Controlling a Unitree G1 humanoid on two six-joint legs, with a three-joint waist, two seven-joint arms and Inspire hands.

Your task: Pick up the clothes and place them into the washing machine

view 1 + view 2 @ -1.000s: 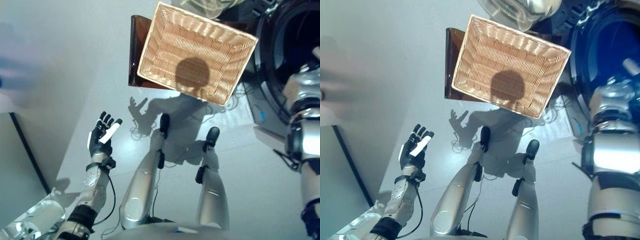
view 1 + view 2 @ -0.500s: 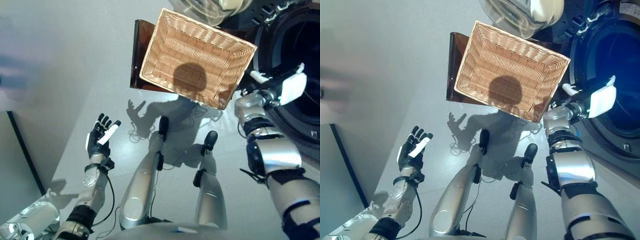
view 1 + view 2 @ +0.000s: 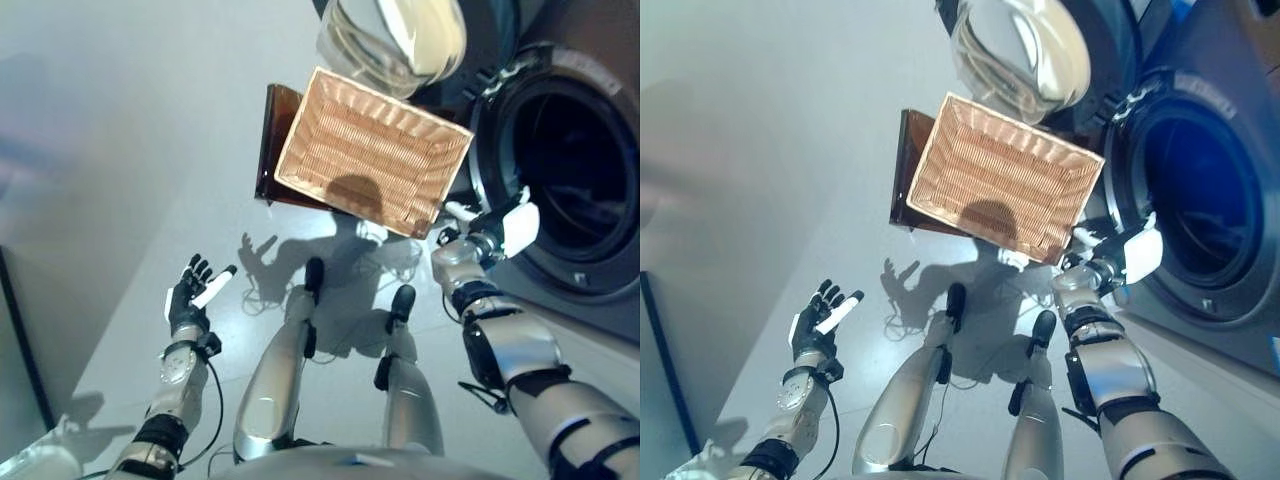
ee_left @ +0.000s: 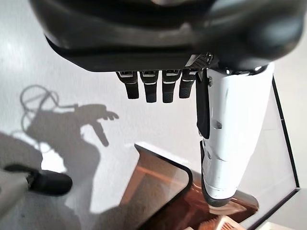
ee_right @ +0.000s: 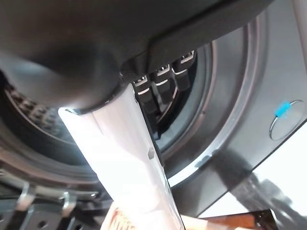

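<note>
Right hand [image 3: 500,228] hangs just in front of the washing machine [image 3: 560,190] opening — fingers straight, holding nothing, white-covered thumb out to the side. Beside it, toward the robot's left, sits the wicker basket [image 3: 370,150], bare inside, on a brown stand [image 3: 272,140]. The machine's glass door [image 3: 392,40] is swung open beyond the basket. No clothes can be made out — the drum is too dark to tell. Left hand [image 3: 190,300] is well apart, spread open over the floor [image 3: 120,200].

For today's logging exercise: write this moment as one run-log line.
left hand: open, empty, over floor | right hand: open, empty, by dark washing machine's round opening | tan woven wicker basket: empty | clothes: none visible
</note>
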